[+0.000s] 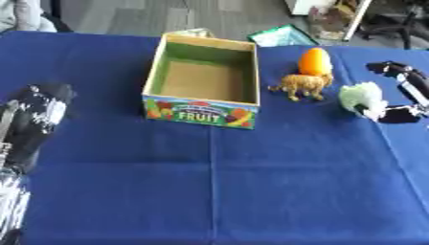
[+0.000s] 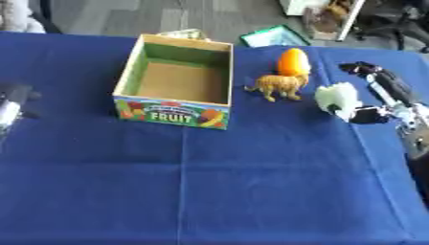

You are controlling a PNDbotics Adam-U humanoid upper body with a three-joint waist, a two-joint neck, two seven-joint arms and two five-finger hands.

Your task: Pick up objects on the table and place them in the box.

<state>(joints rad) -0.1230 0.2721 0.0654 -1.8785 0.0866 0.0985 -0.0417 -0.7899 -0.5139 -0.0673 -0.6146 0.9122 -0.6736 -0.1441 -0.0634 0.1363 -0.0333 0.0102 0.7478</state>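
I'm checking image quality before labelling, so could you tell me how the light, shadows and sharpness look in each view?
Left eye view: even, soft light; the box casts only a faint shadow on the cloth; the left arm's edge looks smeared. Right eye view: equally soft all over; the print on the box is only partly legible, and the right hand beside the white object lacks detail.

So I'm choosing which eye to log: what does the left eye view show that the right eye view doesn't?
Only the left eye view shows much of the left arm. Only the right eye view shows the right hand with its forearm running down the edge. Both share the empty FRUIT box, orange, toy lion and a white object at the right hand.
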